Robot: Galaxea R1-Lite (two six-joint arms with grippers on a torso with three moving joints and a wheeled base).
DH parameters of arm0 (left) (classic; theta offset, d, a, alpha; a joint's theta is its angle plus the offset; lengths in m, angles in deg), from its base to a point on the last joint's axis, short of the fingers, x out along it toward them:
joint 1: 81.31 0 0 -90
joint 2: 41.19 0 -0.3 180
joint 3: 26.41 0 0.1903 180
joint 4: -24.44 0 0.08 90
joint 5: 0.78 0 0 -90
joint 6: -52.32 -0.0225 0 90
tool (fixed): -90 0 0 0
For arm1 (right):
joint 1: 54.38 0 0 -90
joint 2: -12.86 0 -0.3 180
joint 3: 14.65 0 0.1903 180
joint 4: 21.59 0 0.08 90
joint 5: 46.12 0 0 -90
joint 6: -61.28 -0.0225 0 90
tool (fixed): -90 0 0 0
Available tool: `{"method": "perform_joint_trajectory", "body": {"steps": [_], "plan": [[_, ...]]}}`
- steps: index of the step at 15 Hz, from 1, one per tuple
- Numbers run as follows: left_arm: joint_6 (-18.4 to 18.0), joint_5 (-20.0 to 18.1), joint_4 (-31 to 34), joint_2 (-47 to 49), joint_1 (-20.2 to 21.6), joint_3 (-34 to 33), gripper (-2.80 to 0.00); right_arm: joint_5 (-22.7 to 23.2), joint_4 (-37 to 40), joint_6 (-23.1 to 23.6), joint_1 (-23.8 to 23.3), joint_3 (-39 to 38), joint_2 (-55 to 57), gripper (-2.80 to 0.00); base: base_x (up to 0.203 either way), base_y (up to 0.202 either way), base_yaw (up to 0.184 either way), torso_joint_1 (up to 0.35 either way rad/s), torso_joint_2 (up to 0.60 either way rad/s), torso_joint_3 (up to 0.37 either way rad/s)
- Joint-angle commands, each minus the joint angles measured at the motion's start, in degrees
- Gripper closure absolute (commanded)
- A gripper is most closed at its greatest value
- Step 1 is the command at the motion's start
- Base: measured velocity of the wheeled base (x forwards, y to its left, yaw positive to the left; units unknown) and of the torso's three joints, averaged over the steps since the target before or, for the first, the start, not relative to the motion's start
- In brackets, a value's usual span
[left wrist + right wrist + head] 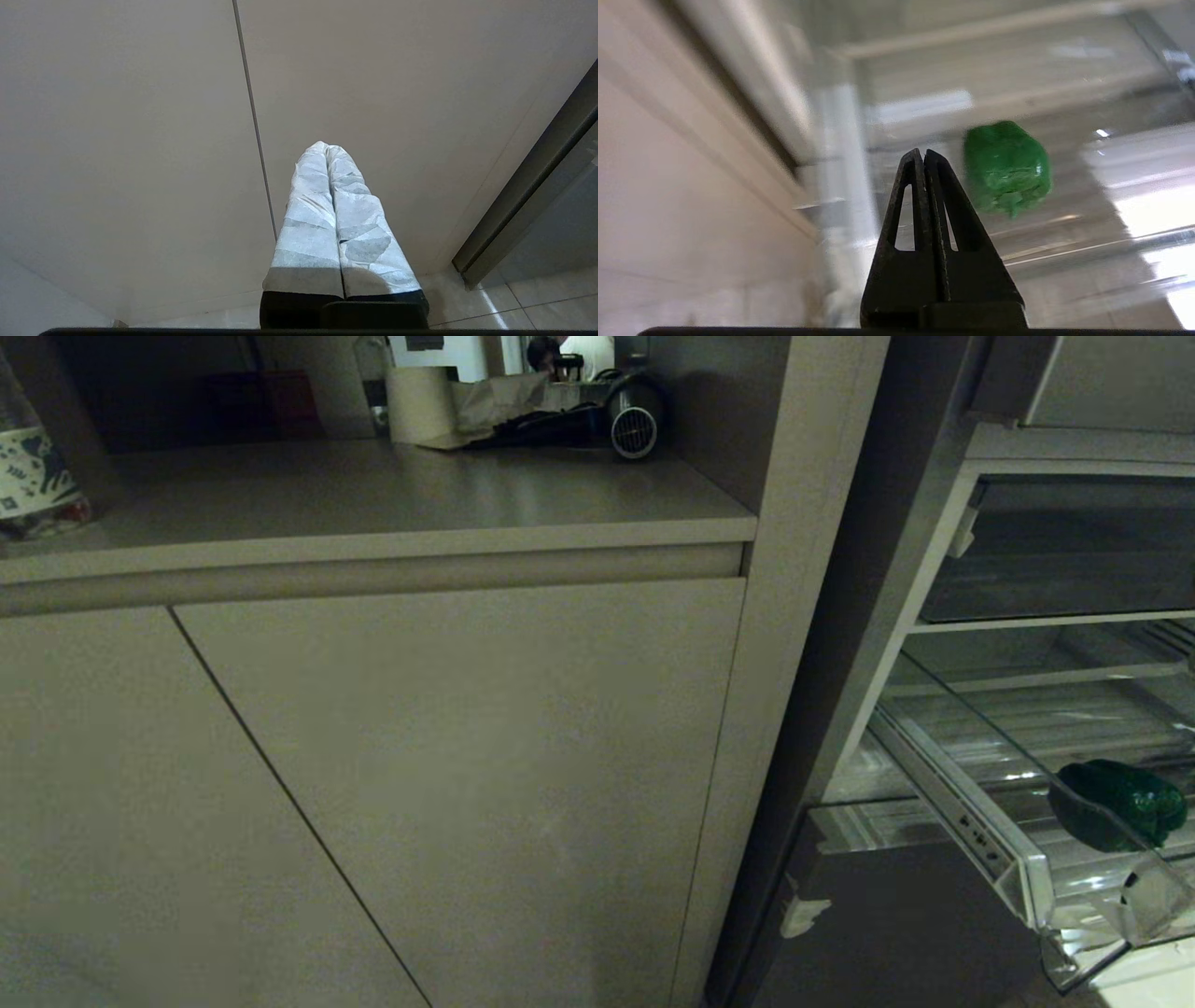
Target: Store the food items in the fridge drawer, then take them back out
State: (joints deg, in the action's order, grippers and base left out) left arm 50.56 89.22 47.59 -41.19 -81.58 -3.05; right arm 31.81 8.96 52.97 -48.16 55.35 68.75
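A green bell pepper [1120,803] lies in the pulled-out clear fridge drawer [1008,840] at the right of the head view. In the right wrist view the pepper [1007,168] sits on the drawer's ribbed floor [1064,233], just beyond and to one side of my right gripper [923,153]. That gripper's black fingers are pressed together with nothing between them. My left gripper [326,147], its fingers wrapped in white tape, is shut and empty, hanging in front of a beige cabinet door. Neither arm shows in the head view.
Beige cabinet doors [420,784] under a counter [373,495] fill the left and middle. On the counter stand a paper roll [417,403] and dark clutter [597,420]. The fridge interior [1055,551] with shelves is open at the right. Tiled floor [537,298] lies below.
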Motion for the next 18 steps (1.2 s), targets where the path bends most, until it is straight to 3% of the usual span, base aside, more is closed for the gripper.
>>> {"method": "perform_joint_trajectory", "body": {"steps": [1, 10, 18], "plan": [[0.0, 0.0, 0.0, 0.1, 0.0, 0.0, 0.00, -0.2, 2.3, 0.0, -0.9, 1.1, 5.9, 0.00, 0.000, 0.000, 0.000, 0.000, 0.00, 0.000], [0.0, 0.0, 0.0, 0.1, 0.0, 0.0, 0.00, -0.1, 16.9, -0.1, -0.9, 4.7, 1.4, 0.00, 0.000, 0.000, 0.000, 0.000, 0.00, 0.000], [0.0, 0.0, 0.0, 0.1, 0.0, 0.0, 0.00, -0.1, 23.5, 0.0, -0.9, 4.5, -3.4, 0.00, 0.000, 0.000, 0.000, 0.000, 0.00, 0.000]]}}
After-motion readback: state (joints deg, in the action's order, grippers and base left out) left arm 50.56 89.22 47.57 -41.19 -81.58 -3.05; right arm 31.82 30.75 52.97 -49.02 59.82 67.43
